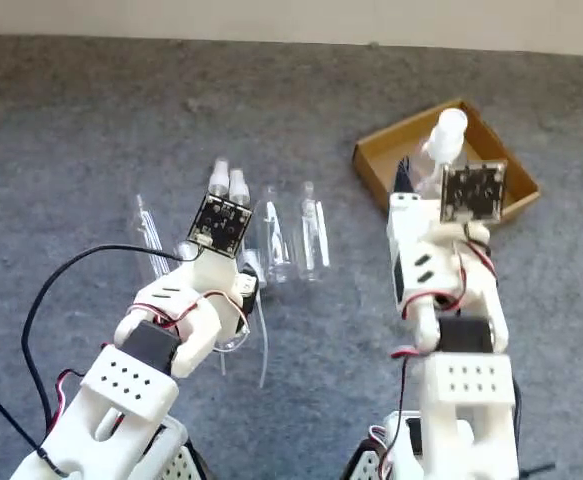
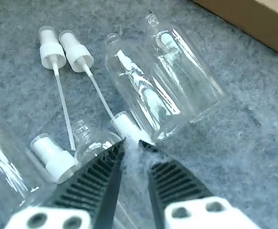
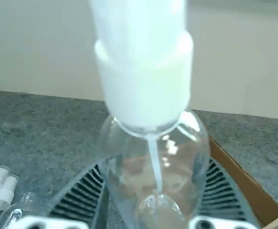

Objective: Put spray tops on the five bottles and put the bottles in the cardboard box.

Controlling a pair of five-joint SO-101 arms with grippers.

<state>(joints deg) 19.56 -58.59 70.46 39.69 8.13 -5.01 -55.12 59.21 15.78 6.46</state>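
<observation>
A: One bottle has its top on. The right gripper [image 3: 154, 191] is clamped on a clear round-shouldered plastic bottle [image 3: 153, 138], with one jaw on each side of its body. A white spray top [image 3: 143, 71] sits on the neck, and its thin dip tube hangs down inside.

B: And the shallow brown cardboard box [image 1: 406, 128]?

A: It's beneath that gripper, and the held bottle stands upright over it. The arm hides the base, so I can't tell whether it touches the box floor. The part of the floor that shows is bare cardboard.

B: The left gripper [image 2: 133, 145]?

A: Its black ribbed jaws are a narrow gap apart, with grey carpet [image 1: 71, 120] showing between them. A loose white sprayer head [image 2: 129, 126] lies just past the tips. Beyond it, two empty clear bottles [image 2: 143, 90] lie on their sides, side by side. Off to one side of them is a pair of white spray tops with long tubes [image 2: 48, 40], with the heads pointing away from the gripper. A small bottle neck [image 2: 84, 130] lies close beside one jaw.

B: Do the views differ much?

A: The high view gives most of the box's outline, while the right wrist view catches just a rim corner beside the jaw. The left wrist view makes out the pair's dip tubes. From the high view the pair looks like two white caps just beyond the left arm's camera board.
</observation>
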